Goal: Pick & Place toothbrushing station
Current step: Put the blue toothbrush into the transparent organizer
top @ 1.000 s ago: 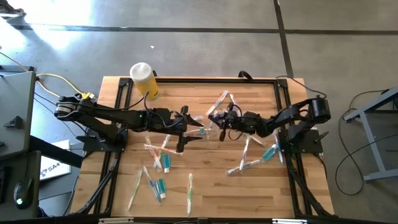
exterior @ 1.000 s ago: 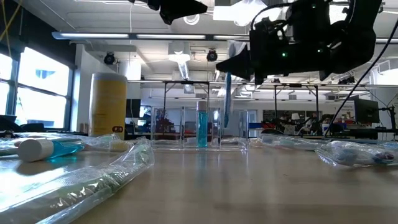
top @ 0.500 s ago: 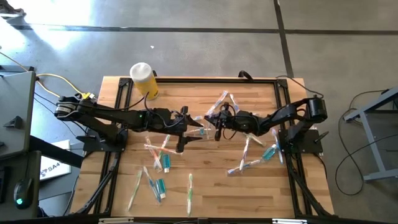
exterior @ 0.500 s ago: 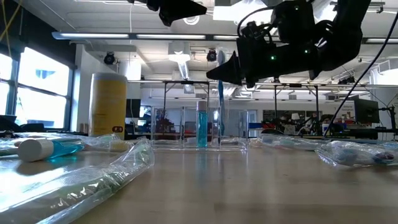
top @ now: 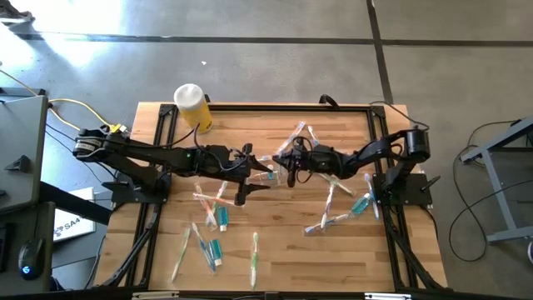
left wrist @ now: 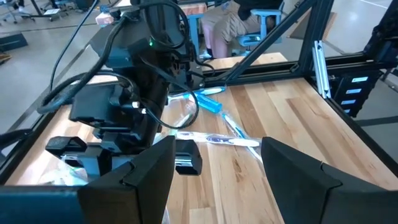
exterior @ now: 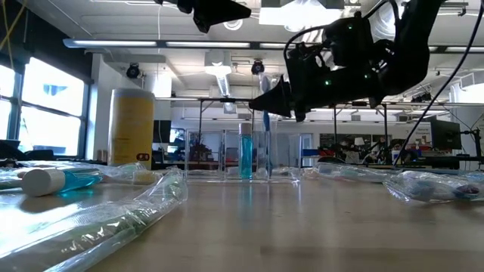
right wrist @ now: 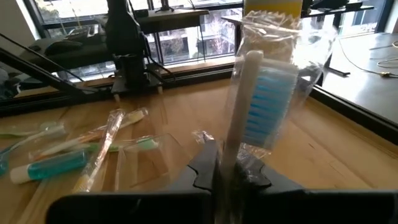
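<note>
Matt wooden table, glossy crinkled wrap on toothbrushes (clear plastic), see-through container

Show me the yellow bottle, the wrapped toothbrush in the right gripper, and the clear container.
yellow bottle (exterior: 132, 128), low view, body.
wrapped toothbrush (right wrist: 264, 106), right wrist view, bristles.
clear container (exterior: 227, 155), low view, front wall.

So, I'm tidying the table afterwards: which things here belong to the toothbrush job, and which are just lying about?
Part of the job:
- clear container
- wrapped toothbrush gripped by the right gripper
- loose toothbrushes
- teal-ended tubes
- left gripper, open beside the container

Lying about:
- yellow bottle
</note>
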Tool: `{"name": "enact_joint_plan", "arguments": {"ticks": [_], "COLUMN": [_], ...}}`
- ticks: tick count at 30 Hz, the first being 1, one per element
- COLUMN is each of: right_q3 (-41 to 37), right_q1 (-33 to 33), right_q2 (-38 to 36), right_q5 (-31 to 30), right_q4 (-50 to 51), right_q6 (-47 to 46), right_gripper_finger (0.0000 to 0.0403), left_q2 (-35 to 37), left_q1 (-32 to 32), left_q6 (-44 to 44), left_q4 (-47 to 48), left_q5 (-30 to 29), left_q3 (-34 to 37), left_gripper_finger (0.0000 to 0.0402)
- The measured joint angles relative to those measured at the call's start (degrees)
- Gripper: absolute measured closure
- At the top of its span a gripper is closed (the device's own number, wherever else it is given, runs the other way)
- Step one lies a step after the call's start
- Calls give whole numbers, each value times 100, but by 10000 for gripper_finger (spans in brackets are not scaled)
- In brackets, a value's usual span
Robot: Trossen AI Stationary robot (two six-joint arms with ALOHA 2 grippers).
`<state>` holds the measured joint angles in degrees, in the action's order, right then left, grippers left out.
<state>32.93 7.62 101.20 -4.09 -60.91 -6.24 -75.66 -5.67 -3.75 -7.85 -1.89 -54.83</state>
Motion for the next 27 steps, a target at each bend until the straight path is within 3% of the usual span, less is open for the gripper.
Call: {"name": "enact_joint_plan", "arguments": {"ticks": [12, 16, 19, 22, 27], "right_q3": [-9, -7, -7, -7, -7], "right_q1": [-142, -291, -424, -539, -575], "right_q2": [-369, -1137, -1963, -2783, -3906], "right_q5": [290, 28, -533, -1053, -1314], "right_q4": [405, 1636, 3140, 4509, 6092], "right_q6": [224, 627, 787, 752, 468], "right_gripper_finger": [257, 211, 189, 180, 182], "left_q2": [0, 0, 0, 0, 0], "left_q1": [0, 0, 0, 0, 0], "left_q6": [9, 9, 15, 15, -31], "left_q4": [56, 99, 180, 209, 205], "left_q5": [0, -2, -2, -2, -2], "left_q3": [0, 0, 0, 0, 0], "left_gripper_finger": [172, 172, 172, 172, 172]}}
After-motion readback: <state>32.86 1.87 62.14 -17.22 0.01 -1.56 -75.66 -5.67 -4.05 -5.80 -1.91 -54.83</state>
